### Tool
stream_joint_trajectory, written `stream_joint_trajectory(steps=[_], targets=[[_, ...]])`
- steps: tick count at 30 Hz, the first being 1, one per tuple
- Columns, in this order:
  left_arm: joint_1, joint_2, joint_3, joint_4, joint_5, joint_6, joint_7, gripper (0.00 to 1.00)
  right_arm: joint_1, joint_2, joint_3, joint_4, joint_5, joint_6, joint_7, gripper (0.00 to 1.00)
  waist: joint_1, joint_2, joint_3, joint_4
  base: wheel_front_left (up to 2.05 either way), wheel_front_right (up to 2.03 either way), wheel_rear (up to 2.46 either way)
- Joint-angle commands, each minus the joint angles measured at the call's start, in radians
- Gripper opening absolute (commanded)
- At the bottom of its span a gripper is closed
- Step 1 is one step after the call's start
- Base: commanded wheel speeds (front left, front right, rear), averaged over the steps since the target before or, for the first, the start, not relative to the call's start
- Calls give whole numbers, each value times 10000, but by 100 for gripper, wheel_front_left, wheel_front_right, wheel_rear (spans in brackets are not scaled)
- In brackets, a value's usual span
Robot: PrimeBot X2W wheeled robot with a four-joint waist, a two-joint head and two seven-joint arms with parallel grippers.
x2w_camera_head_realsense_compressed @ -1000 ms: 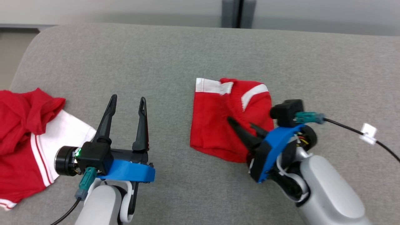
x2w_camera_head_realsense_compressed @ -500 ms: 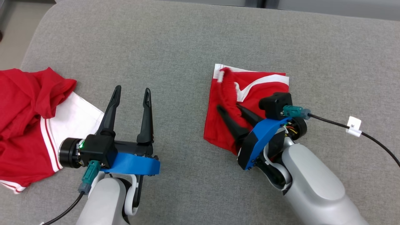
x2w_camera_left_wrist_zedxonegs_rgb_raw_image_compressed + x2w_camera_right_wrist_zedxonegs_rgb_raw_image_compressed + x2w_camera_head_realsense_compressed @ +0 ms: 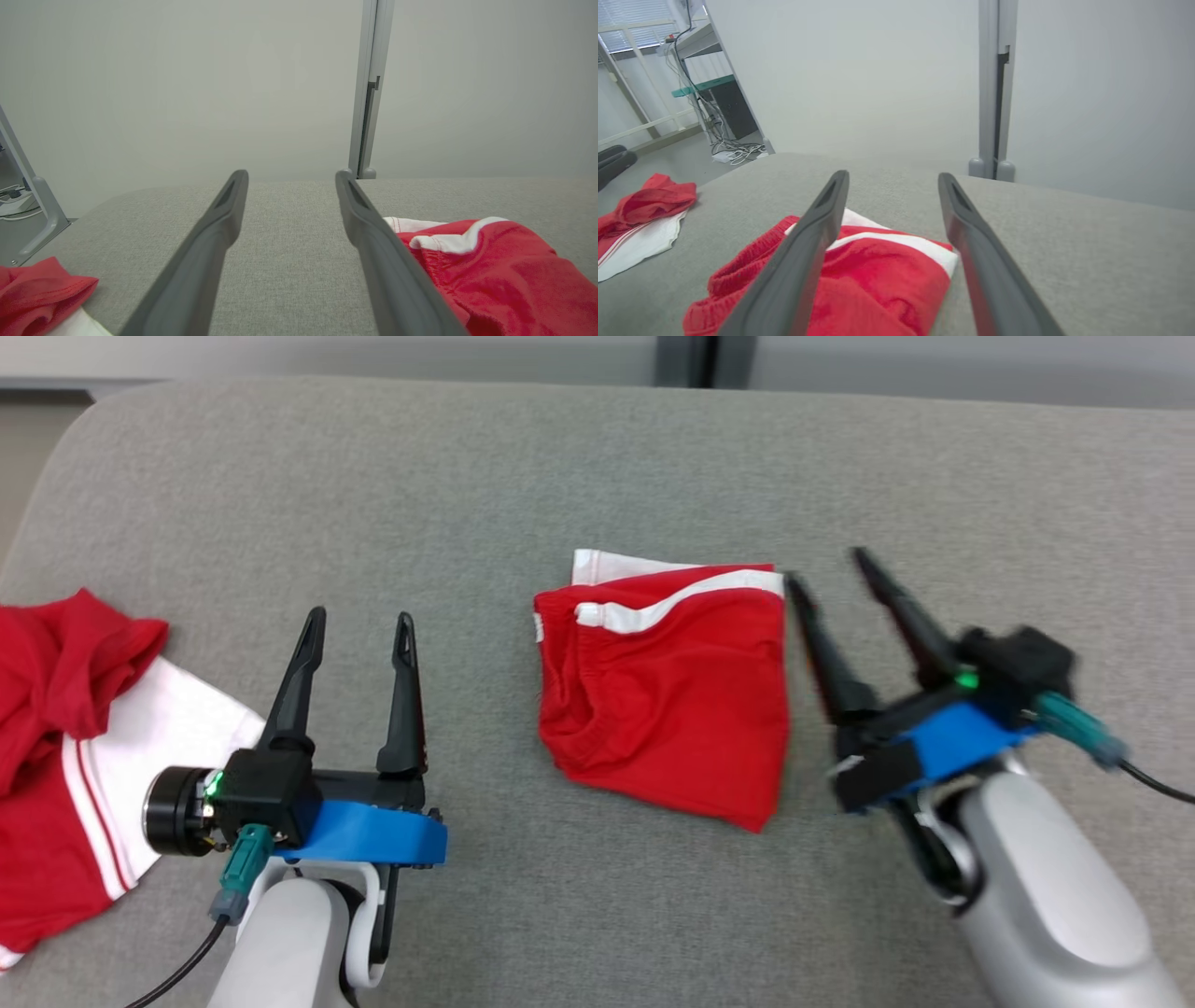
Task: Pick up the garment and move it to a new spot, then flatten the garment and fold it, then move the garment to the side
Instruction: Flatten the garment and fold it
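Garment (image 3: 667, 700): folded red shorts, centre of cushion (image 3: 560, 457); judged light, limp, layers apt to slide, so pinch all plies at one edge; left gripper (image 3: 360, 614), right gripper (image 3: 826, 567): jaws apart.

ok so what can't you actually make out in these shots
Head view: the red and white pile runs off the left edge, full extent unknown.
Head view: the right gripper is blurred, fine detail lost.
Left wrist view: a finger covers part of the folded garment.
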State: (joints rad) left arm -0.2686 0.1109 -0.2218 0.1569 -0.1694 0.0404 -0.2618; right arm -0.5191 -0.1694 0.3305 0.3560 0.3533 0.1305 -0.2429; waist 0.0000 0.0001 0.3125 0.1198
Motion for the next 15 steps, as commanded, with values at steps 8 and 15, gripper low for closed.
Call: stream_joint_trajectory(steps=[8, 15], targets=[[545, 265, 358, 237, -139, 91, -44, 100, 2266, -45, -2748, -1535, -1043, 3, 45, 100, 0, -1, -686, -777, 0, 0, 0], [1269, 406, 363, 571, -350, 43, 42, 100, 4040, 458, -3678, -2723, -1526, 3, 691, 100, 0, -1, -1683, -965, 0, 0, 0]])
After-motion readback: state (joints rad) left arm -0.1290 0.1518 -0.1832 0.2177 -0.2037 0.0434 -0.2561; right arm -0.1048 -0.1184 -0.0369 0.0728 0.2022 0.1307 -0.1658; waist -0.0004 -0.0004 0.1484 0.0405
